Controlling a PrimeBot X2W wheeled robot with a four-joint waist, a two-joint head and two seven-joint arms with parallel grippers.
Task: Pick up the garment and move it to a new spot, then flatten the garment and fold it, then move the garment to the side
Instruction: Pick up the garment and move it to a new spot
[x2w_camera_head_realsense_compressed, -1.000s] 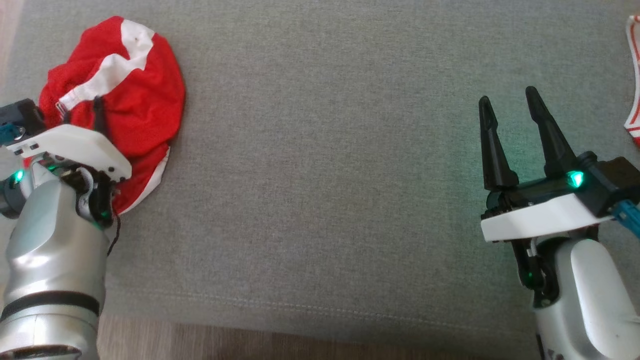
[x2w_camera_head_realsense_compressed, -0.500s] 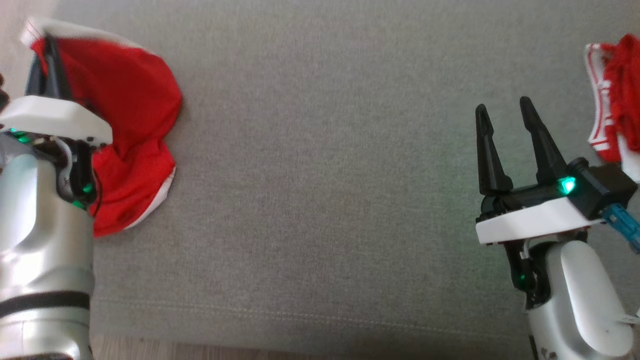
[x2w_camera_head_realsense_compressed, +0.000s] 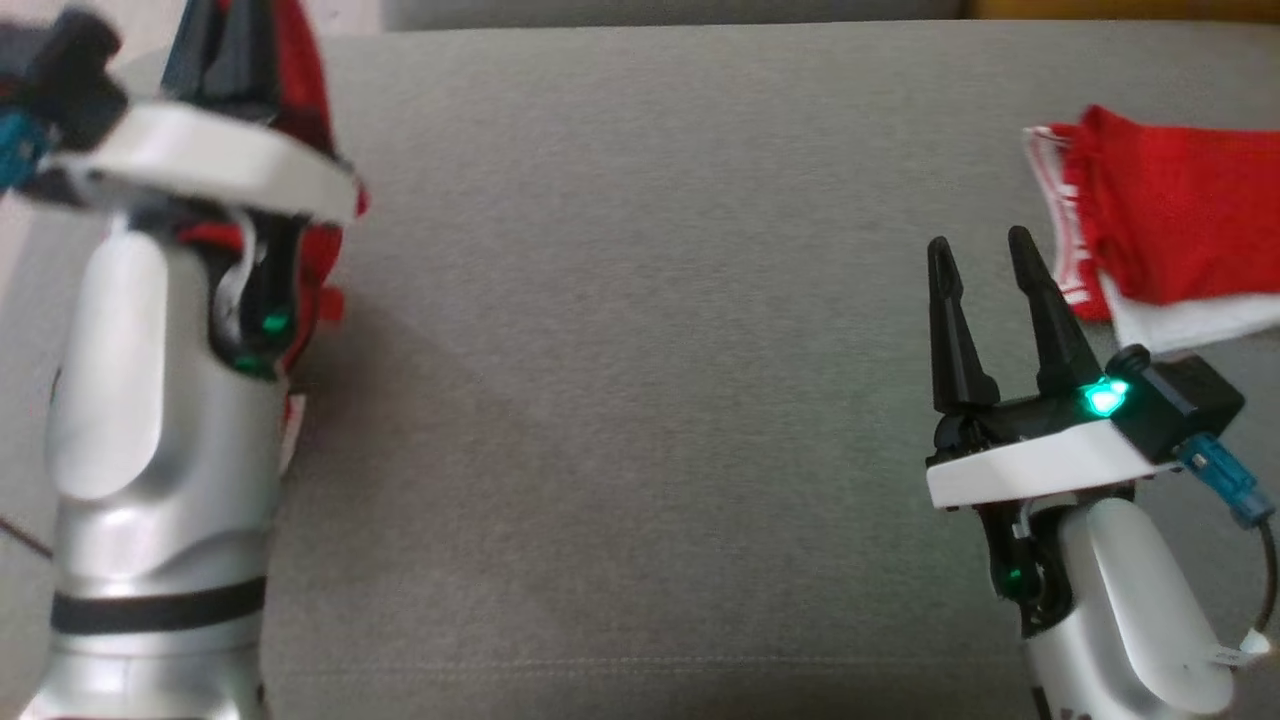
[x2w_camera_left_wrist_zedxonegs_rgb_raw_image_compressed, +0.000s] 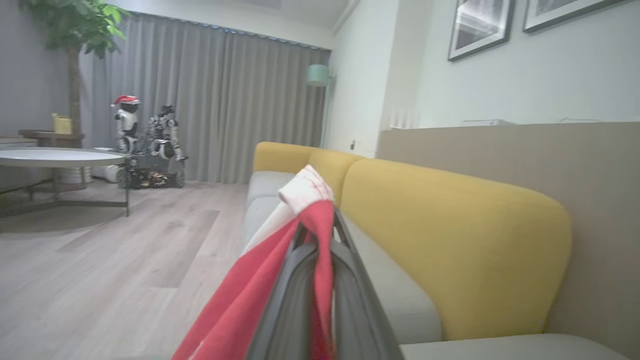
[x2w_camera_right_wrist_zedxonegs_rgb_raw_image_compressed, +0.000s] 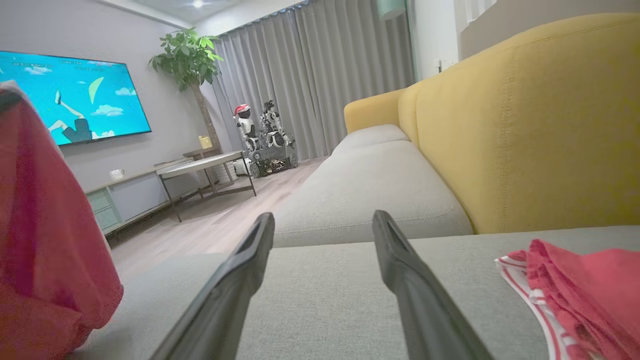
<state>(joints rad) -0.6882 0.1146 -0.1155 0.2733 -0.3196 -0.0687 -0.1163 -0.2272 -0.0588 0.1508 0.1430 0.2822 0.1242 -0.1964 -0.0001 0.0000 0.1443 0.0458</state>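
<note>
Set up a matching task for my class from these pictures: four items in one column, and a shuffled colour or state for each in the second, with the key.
1. left end effector
2. right end effector
3. sofa backrest
4. seat cushion

A. grey
B. open, holding nothing
C. shut on the red garment
D. yellow

Pairs: 1-C, 2-B, 3-D, 4-A

Living room, counted: 2 red-and-white garments, the hanging garment (x2w_camera_left_wrist_zedxonegs_rgb_raw_image_compressed: 250, 295) and the lying garment (x2w_camera_head_realsense_compressed: 1180, 230); 2 grippers, left gripper (x2w_camera_left_wrist_zedxonegs_rgb_raw_image_compressed: 320, 227) and right gripper (x2w_camera_head_realsense_compressed: 980, 245); 2 framed pictures (x2w_camera_left_wrist_zedxonegs_rgb_raw_image_compressed: 487, 25); 2 robot figures (x2w_camera_left_wrist_zedxonegs_rgb_raw_image_compressed: 126, 125); 1 television (x2w_camera_right_wrist_zedxonegs_rgb_raw_image_compressed: 75, 100); 1 potted tree (x2w_camera_right_wrist_zedxonegs_rgb_raw_image_compressed: 187, 55); 1 round table (x2w_camera_left_wrist_zedxonegs_rgb_raw_image_compressed: 55, 157); 1 sofa (x2w_camera_head_realsense_compressed: 640, 300).
</note>
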